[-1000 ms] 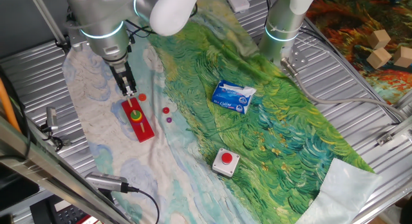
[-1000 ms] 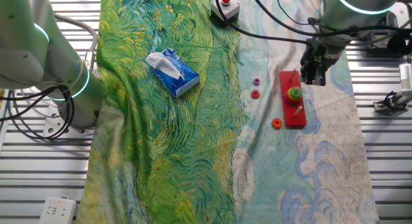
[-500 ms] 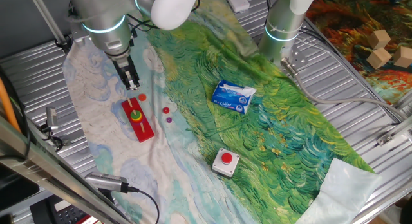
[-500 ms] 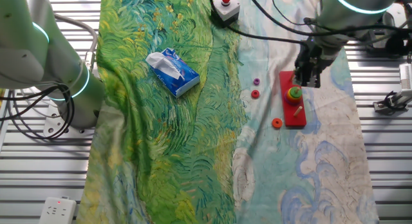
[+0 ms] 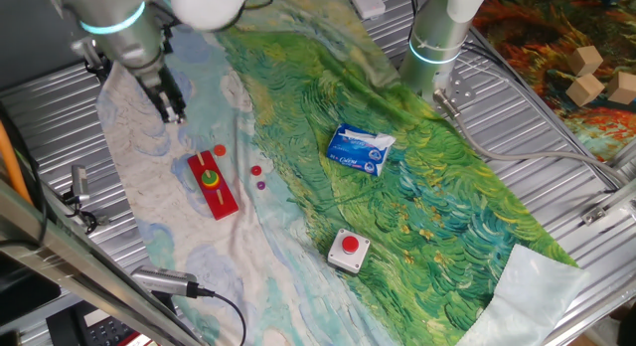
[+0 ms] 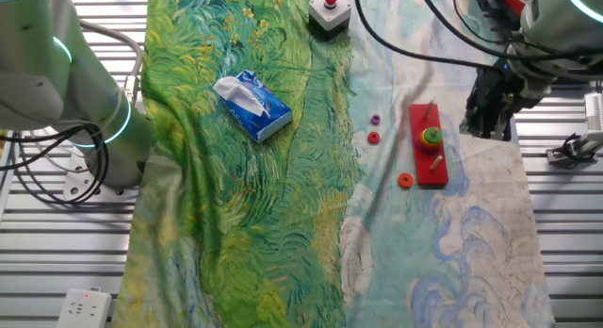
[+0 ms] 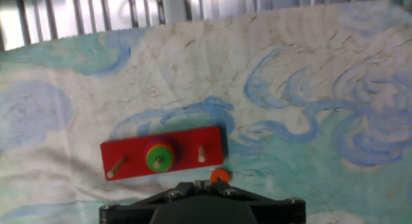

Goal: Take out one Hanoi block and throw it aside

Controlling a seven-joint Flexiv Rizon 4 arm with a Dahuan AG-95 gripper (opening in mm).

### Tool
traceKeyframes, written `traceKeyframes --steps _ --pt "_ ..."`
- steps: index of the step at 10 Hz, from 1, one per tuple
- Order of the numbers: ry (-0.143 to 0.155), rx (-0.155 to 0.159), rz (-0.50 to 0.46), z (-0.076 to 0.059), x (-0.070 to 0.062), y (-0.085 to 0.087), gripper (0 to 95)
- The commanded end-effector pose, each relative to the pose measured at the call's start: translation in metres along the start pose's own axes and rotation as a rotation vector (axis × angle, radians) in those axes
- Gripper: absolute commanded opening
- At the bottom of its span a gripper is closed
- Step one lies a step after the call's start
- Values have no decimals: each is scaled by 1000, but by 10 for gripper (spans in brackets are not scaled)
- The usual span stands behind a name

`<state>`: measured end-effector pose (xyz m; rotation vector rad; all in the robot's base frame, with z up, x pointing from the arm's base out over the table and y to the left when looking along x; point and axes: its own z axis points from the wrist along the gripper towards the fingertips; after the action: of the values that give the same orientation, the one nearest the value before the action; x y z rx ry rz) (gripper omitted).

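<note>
The green disc [image 7: 158,158] sits on the middle peg of the red board [image 7: 212,141], on top of a yellow disc [image 7: 168,148], so it has not been taken out. In both fixed views the gripper [image 5: 173,114] hangs above the cloth [image 5: 139,202], off to one side of the board and clear of it, holding nothing that I can see; its jaws are closed, and the hand view shows the fingers together at the bottom edge. An orange disc [image 7: 220,176] lies on the cloth just beside the board. I judge this the approach stage: the next move calls for centring the fingers over the middle peg, descending with jaws apart, then pinching the green disc's rim and lifting it straight up off the peg.
</note>
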<state>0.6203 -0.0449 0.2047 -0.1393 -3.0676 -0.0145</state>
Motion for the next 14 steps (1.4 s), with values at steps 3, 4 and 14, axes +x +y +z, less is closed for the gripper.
traceKeyframes --steps 3,4,14 --pt "4 2 -13 -3 1 2 0" --pt "4 4 -3 5 -2 2 0" --pt "-55 -38 57 78 -3 48 0"
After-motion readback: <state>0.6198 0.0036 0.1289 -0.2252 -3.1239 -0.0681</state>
